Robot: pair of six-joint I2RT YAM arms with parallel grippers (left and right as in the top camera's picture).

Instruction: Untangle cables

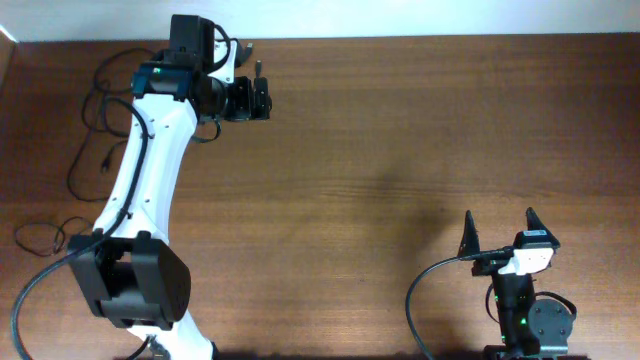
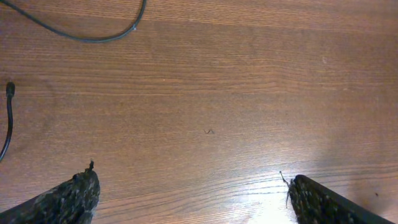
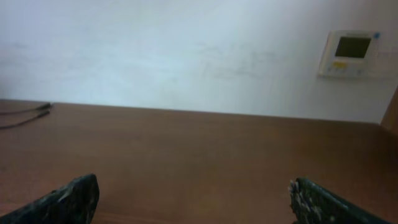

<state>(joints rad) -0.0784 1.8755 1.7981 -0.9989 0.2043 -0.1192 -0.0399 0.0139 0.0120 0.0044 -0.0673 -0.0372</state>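
Ideally, left fingers (image 2: 74, 196) and right fingers (image 3: 74, 198) being spread wide and empty, we lift the upper-left cables (image 2: 93, 41) singly.

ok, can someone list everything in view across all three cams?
cables: several, exact count unclear; black, thin; loose on the table's left side, plug ends showing in both wrist views
table: one; brown wood; under everything
wall: one; white; behind the table's far edge
wall panel: one; white with a small screen; on the wall, right side of the right wrist view
left gripper: one; black fingers; open over bare wood at the far left, holding nothing
right gripper: one; black fingers; open at the near right, holding nothing
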